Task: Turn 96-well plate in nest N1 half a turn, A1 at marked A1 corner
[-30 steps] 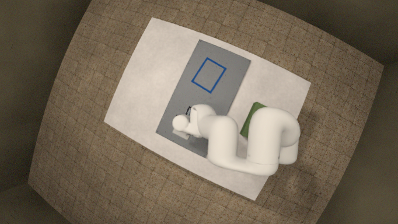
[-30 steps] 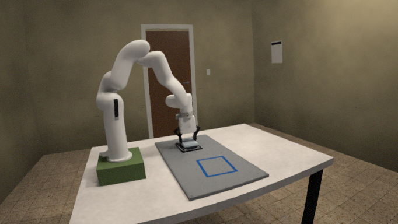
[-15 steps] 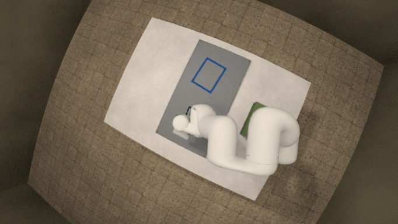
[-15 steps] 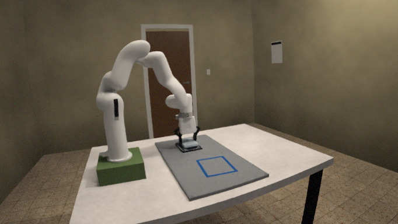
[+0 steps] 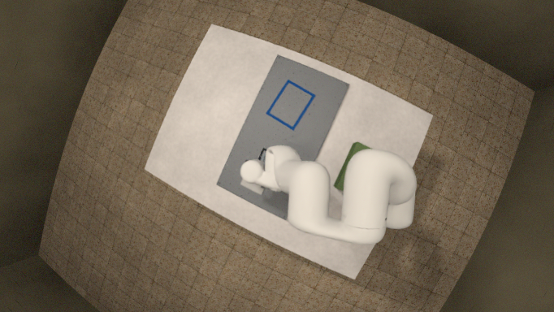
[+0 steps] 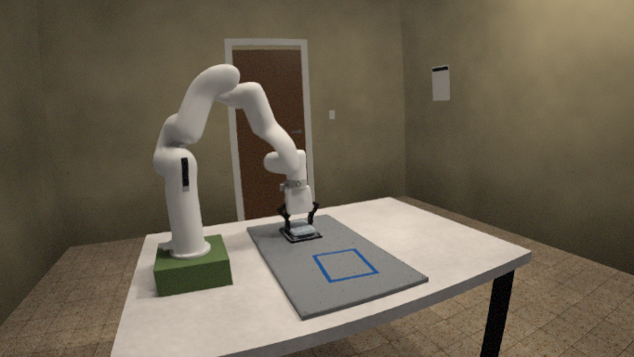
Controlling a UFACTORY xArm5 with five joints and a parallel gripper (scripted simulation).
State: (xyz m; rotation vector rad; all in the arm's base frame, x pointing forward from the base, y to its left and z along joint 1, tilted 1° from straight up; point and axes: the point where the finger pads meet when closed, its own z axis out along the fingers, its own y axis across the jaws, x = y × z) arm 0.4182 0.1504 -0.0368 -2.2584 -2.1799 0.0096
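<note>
Desk (image 6: 418,242) fills centre of the exterior view, door (image 6: 274,130) behind it at upper centre, paper sheet (image 6: 441,83) on the wall upper right. Mat (image 6: 372,279) lies on the desk, mid-frame. Arm base block (image 6: 192,271) sits on the desk left of the mat, apart from it. Square outline (image 6: 345,265) on the mat's nearer half; plate nest (image 6: 300,235) on its far end, above the outline in frame. Plate (image 6: 302,229) sits in the nest, gripper (image 6: 298,217) directly over it, fingers (image 6: 313,211) down along the plate's left and right sides, gripping it. In the top view the arm covers the nest at lower centre.
</note>
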